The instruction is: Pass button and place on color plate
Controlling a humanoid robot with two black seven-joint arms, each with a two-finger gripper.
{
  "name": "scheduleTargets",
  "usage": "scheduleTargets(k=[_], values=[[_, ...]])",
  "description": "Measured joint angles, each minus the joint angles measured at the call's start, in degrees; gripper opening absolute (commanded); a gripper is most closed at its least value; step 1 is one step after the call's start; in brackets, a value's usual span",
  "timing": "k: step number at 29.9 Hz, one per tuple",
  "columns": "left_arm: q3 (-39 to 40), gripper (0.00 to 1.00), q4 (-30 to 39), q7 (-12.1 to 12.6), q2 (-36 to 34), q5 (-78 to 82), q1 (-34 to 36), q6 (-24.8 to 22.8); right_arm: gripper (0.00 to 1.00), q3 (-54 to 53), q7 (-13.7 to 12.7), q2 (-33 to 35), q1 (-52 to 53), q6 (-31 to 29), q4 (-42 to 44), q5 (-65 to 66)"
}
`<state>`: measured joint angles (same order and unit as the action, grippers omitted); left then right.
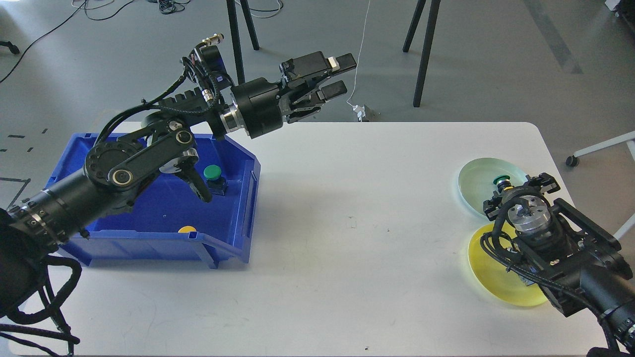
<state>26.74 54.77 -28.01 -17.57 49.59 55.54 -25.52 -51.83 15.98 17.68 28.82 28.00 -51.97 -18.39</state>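
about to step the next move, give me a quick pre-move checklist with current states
1. Left gripper open, holding nothing: ok.
2. Green button upright in the blue bin, reachable: ok.
3. Yellow button in the bin, mostly hidden by the front wall: cannot tell its pose.
4. Right gripper over the green plate, a green-topped button at its tip; released or not: cannot tell.
5. Yellow plate free for a button: cannot tell, the right arm covers part.
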Motion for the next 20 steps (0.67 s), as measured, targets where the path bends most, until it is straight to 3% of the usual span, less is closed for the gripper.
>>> scheduleTargets(k=[3,6,11,16,20], values=[[2.84,0.84,-0.15,0.0,-0.69,-5.02,-1.41,-0.28,0.99,0.12,-0.08,3.43,-0.08,-0.78,-6.39,4.17],[6.56,0.86,-0.14,0.0,-2.6,-12.92,-3.42,-1.22,0.99,0.17,-0.47,7.29,-0.68,-7.27,-14.36,11.08],[8.66,0.93,-0.11,0.0,-8.04,-23.63,-6.08,-2.43,1.0,0.23,0.21,15.59,-0.5,-29.38,-22.16,18.56],[9.3,0.97,0.35,0.0,-12.67,-26.48,-11.09,-2.48,1.0,0.39,3.14,24.17,-0.93,-51.13,-25.28,19.0],[12.35,0.98,0.69,0.0,-13.41,-26.98,-14.86,-2.48,0.99,0.82,3.57,25.54,-1.88,-55.65,-25.61,18.99]])
